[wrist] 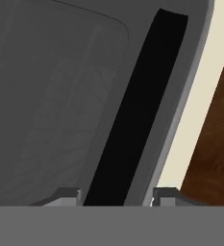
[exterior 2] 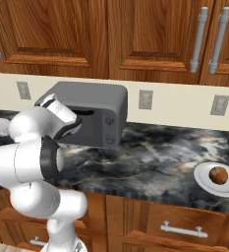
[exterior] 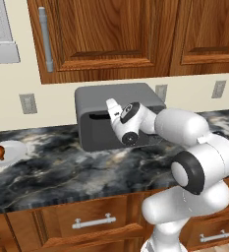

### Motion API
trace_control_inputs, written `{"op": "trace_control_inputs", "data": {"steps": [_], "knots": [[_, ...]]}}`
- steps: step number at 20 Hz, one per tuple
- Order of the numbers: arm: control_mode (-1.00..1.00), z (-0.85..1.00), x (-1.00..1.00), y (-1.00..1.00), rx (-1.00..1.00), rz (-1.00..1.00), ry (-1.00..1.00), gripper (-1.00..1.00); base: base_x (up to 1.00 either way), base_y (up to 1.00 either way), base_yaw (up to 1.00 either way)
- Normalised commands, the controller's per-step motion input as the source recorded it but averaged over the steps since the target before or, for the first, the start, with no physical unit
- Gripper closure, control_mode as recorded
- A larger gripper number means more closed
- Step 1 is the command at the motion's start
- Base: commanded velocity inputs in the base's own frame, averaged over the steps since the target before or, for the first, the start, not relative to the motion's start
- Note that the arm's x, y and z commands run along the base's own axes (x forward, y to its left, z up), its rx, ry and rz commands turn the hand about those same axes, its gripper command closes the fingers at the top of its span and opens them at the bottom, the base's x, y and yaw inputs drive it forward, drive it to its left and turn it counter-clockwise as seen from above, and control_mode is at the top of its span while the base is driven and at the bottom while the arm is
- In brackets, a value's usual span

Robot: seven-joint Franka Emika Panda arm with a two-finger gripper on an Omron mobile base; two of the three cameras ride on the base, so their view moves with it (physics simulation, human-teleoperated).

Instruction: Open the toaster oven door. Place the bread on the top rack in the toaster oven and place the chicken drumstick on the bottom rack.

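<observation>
My gripper (wrist: 117, 196) is straddling the black handle (wrist: 132, 115) on the toaster oven door (wrist: 51, 96), jaws part open; can't quite tell if they're touching yet. Bar runs straight between the fingertips.

Dark marbled stone counter (exterior: 62, 172) running the width of the room, with wooden drawers (exterior: 94, 224) carrying pale bar pulls directly beneath it. Above the counter, a cream wall (exterior: 57, 103) set with grey outlets (exterior: 28, 104), and higher over the counter, reddish-brown wooden cabinets (exterior: 111, 34) with upright grey handles (exterior: 46, 39). Far left above the counter, the corner of a pale grey window frame; below the counter at the bottom edge, a sliver of light wooden floor (exterior 2: 8, 246).
</observation>
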Motion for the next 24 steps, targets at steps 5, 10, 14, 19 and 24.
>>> {"op": "trace_control_inputs", "data": {"steps": [5, 10, 14, 19, 24], "knots": [[-1.00, 0.00, 0.13, 0.10, 0.00, 0.01, -0.01, 1.00, 0.00, 0.00, 0.00], [-1.00, 0.00, 0.01, 0.15, 0.00, 0.00, 0.01, 1.00, 0.00, 0.00, 0.00], [-1.00, 0.00, 0.00, 0.13, 0.00, 0.00, 0.08, 1.00, 0.00, 0.00, 0.00], [-1.00, 0.00, 0.00, 0.14, 0.00, 0.00, 0.16, 1.00, 0.00, 0.00, 0.00], [-1.00, 0.00, -0.09, 0.14, 0.00, 0.00, 0.20, 1.00, 0.00, 0.00, 0.00]]}}
